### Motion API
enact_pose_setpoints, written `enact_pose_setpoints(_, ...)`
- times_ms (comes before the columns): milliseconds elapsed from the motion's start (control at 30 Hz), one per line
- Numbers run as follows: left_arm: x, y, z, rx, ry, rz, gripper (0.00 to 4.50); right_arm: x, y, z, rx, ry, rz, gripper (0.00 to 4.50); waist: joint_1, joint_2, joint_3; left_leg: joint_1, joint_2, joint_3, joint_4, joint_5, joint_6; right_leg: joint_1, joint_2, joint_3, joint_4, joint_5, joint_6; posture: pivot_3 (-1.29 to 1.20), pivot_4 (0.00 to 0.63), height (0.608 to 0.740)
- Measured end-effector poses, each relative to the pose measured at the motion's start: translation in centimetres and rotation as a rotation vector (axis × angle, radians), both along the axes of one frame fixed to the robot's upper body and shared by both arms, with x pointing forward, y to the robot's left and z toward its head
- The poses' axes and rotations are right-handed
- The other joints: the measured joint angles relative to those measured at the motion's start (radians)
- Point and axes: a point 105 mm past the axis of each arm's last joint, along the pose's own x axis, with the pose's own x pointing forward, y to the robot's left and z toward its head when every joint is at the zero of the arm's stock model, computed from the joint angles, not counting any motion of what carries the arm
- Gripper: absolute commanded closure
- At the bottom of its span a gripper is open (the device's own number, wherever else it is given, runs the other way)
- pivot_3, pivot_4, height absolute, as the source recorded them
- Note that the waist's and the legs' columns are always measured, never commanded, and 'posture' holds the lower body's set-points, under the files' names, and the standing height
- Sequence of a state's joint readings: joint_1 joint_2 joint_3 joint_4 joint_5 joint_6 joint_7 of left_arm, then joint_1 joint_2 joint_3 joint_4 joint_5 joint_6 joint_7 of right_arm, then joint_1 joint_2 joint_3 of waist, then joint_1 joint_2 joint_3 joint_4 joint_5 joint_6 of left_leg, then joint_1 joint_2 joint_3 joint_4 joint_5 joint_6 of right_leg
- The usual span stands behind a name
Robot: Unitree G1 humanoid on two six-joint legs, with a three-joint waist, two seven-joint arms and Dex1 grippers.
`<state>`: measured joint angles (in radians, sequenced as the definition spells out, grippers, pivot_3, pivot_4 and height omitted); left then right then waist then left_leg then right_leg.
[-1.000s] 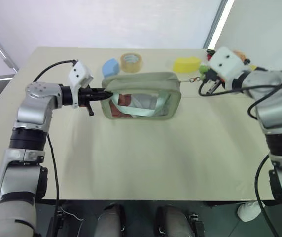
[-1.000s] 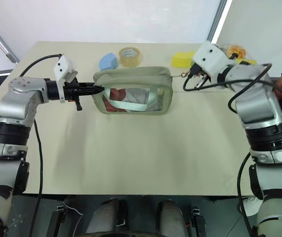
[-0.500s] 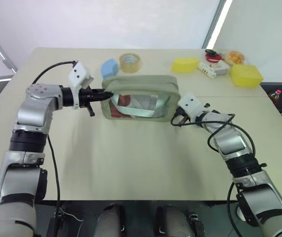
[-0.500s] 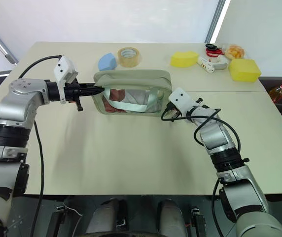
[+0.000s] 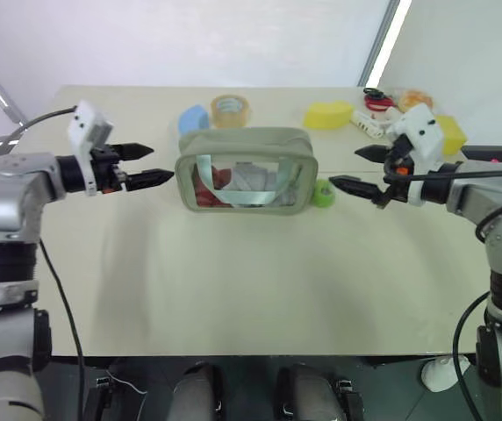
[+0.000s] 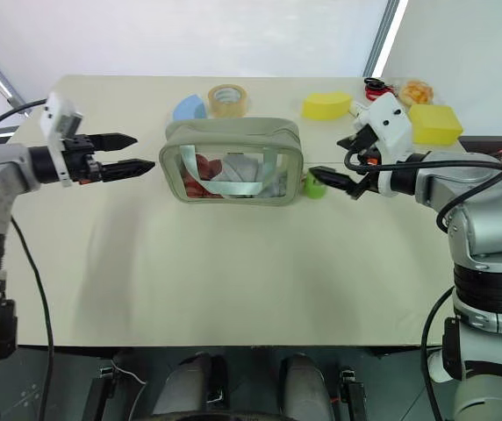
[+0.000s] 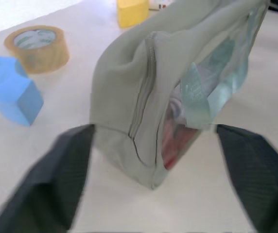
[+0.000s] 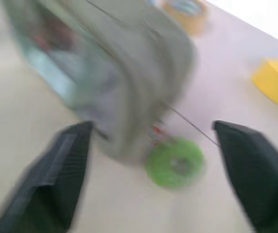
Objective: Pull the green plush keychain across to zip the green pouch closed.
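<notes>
The left gripper [image 5: 141, 165] has its two black fingers spread apart and holds nothing; it hovers over the table just off the left end of the pouch [image 5: 246, 170], pointing toward it without touching. The right gripper [image 5: 356, 170] also has its fingers wide apart and empty, and it points at the pouch's right end from a short way off. Between that gripper and the pouch lies the keychain [image 5: 323, 195], a small lime-green ring resting on the table [image 5: 233, 281] just beside the pouch's lower right corner, with a thin cord running up to the pouch's top edge in the right wrist view. The pouch stands upright near the middle of the table, its clear window facing the robot, with red and white contents behind the window and a pale strap in front of it. Behind it sit a blue block [image 5: 195, 118] and a tape roll [image 5: 231, 110], and farther right a yellow block [image 5: 329, 114].
</notes>
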<state>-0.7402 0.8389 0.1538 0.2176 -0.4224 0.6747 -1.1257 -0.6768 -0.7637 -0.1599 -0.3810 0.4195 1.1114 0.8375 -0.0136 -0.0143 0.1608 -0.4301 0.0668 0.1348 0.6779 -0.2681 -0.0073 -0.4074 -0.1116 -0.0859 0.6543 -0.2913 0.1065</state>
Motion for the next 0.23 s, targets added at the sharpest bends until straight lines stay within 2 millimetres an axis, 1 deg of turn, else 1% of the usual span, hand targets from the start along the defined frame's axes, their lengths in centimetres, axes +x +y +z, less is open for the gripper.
enact_pose_setpoints(67, -0.6, 0.9, 0.4, -0.022, 0.015, 0.038, 0.01, -0.8, 0.8, 0.1, 0.005, 0.017, 0.025, 0.03, 0.004, 0.0, 0.0, -0.001, -0.001, 0.0, 0.0, 0.0, 0.001, 0.0, -0.001, 0.0, -0.001, 0.0, 0.0, 0.0, 0.15, 0.74)
enact_pose_setpoints(133, -0.9, 1.4, 1.0, -0.045, 0.01, 0.061, 0.01, -0.9, 1.1, 0.3, 0.003, 0.01, 0.018, 0.03, 0.008, 0.0, 0.0, -0.002, -0.001, 0.0, 0.0, 0.0, 0.001, 0.0, -0.001, 0.0, -0.001, 0.0, 0.0, 0.0, 0.15, 0.74)
enact_pose_setpoints(233, -1.1, 1.0, 1.5, -0.051, -0.005, 0.054, 0.01, -0.7, 1.3, 0.4, 0.009, -0.006, -0.008, 0.03, 0.011, -0.001, 0.0, -0.002, -0.001, 0.0, 0.0, 0.0, 0.001, 0.0, -0.001, 0.0, -0.002, 0.0, 0.0, 0.0, 0.15, 0.74)
